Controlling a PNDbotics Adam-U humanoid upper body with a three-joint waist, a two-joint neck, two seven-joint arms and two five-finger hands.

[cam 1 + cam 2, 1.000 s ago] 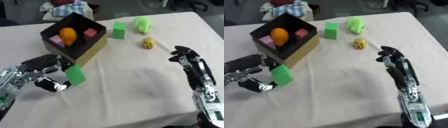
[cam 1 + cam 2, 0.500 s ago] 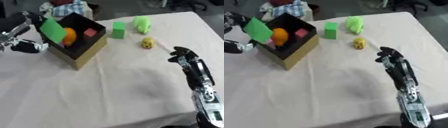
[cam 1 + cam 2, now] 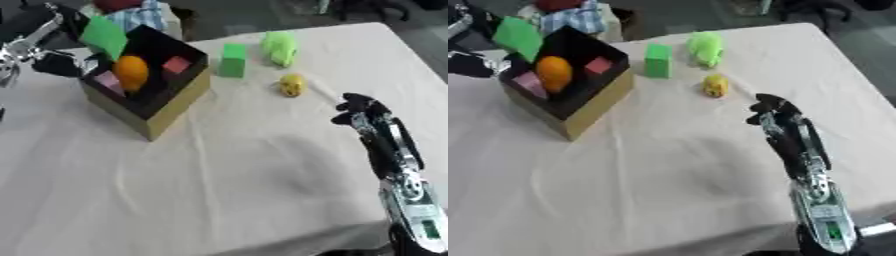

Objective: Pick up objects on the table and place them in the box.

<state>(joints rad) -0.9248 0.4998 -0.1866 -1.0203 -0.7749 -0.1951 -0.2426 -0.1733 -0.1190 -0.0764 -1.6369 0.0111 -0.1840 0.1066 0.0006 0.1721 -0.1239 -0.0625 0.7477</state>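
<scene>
Since half a second ago the green block [image 3: 105, 36] has moved up and back, and the left robot hand [image 3: 48, 37] carrying it now sits at the box's far-left corner instead of out to its side. The block hangs tilted above that corner, not yet inside. The left robot hand's fingers seem to be curled round the block's left edge, though the hand is dark and partly cut off, so exactly how it holds the block is hard to read. Inside the box lie an orange ball [image 3: 130, 72], a red cube [image 3: 177, 64] and a pink piece [image 3: 108, 80].

This is the placing step for this block. The next move calls for bringing the block a little further over the open compartment, lowering it clear of the rim, then opening the fingers.

To the right of the box, a second green block [image 3: 233, 60], a light green toy [image 3: 280, 48] and a small yellow object [image 3: 292, 85] wait on the bench [image 3: 227, 175]. The right robot hand [image 3: 360, 111] rests further right of these, fingers open and holding nothing.
</scene>
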